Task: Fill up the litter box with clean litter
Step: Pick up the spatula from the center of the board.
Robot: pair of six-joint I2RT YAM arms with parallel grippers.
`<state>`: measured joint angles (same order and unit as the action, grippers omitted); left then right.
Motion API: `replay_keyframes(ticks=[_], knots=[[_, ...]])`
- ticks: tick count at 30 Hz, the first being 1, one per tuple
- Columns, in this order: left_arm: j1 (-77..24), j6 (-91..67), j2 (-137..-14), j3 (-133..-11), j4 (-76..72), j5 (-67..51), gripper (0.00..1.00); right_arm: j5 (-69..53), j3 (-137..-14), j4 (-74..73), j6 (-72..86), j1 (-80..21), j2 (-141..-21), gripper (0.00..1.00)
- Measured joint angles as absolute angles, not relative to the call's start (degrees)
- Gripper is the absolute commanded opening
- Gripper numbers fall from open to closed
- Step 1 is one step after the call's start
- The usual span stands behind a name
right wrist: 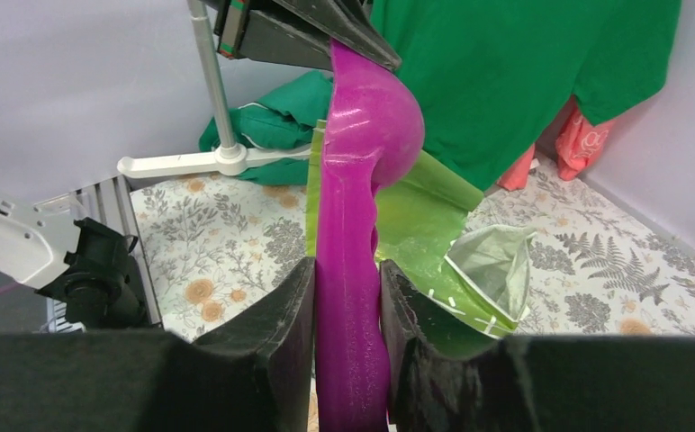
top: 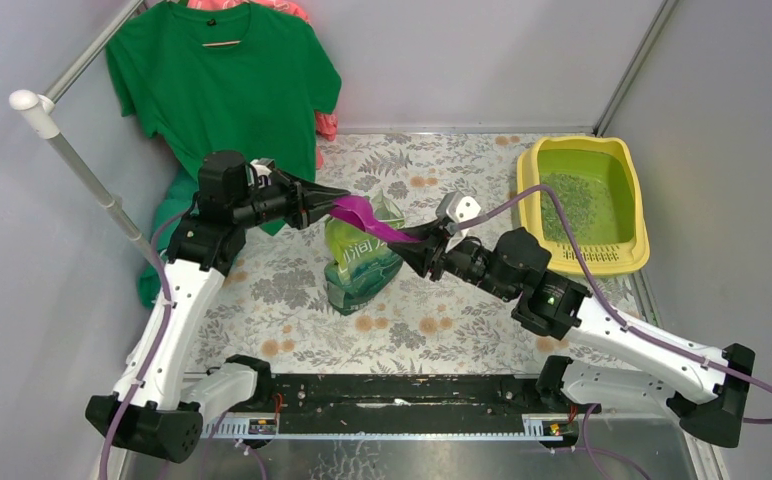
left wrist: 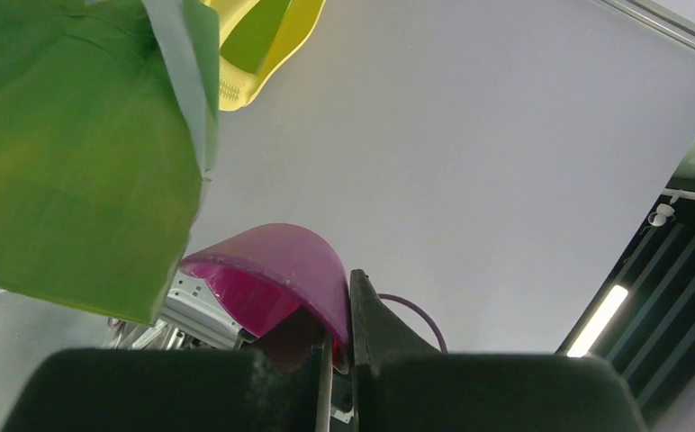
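Observation:
A purple scoop (top: 367, 215) hangs above the open green bag (top: 362, 262), held at both ends. My left gripper (top: 327, 205) is shut on the rim of the scoop's bowl (left wrist: 272, 270). My right gripper (top: 417, 240) is shut on the scoop's handle (right wrist: 353, 225), both pads touching it. The bag's opened top (right wrist: 425, 216) lies just beyond the right fingers. The yellow litter box (top: 634, 215) stands at the far right of the table, with a thin layer of green clean litter (top: 577, 200) inside. I cannot see inside the scoop's bowl.
A green T-shirt (top: 222, 90) hangs at the back left beside a white pole (top: 72, 160), with more green cloth below it. A floral cloth (top: 442, 320) covers the table. Grey walls close in on the left, back and right.

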<state>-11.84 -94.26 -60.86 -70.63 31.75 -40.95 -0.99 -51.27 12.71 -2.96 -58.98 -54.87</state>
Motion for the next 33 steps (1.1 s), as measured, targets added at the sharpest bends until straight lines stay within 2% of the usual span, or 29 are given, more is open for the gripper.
replay_keyframes(ticks=[1,4,6,8,10,15,21,24,29,33], knots=[[-11.7,-94.5,-60.7,-70.1,31.4,-41.1,0.11,-1.4,-51.3,12.6,-3.0,-58.9,-54.9,0.26],[-11.5,-95.3,-60.2,-68.7,30.4,-41.6,0.15,-1.9,-51.4,12.3,-3.3,-58.9,-55.0,0.13],[-11.5,-95.8,-60.0,-68.2,29.5,-41.7,0.39,-2.0,-51.7,11.9,-3.4,-58.9,-55.1,0.09],[-11.5,-96.8,-59.9,-67.9,28.1,-41.8,0.71,-2.2,-52.2,11.2,-3.3,-58.9,-55.2,0.07],[-11.3,-97.4,-59.8,-67.9,26.3,-41.5,0.96,-2.2,-53.1,9.6,-3.0,-58.9,-55.2,0.07],[-7.8,-95.4,-59.9,-69.5,24.5,-41.3,0.99,-1.8,-58.5,1.7,-1.5,-58.9,-55.2,0.04],[-2.7,-86.3,-59.5,-73.6,24.1,-40.3,0.96,2.0,-73.2,-14.2,1.5,-58.9,-56.1,0.00],[-1.7,-77.6,-58.8,-76.9,26.4,-37.4,0.92,4.0,-84.9,-25.1,2.7,-58.9,-58.5,0.00],[-1.5,-61.9,-53.8,-80.8,35.2,-29.5,0.91,6.6,-108.2,-44.1,5.4,-58.9,-67.0,0.00],[-1.5,-53.9,-47.2,-78.4,40.0,-23.4,0.88,7.9,-120.5,-57.4,7.4,-58.2,-74.2,0.00]])
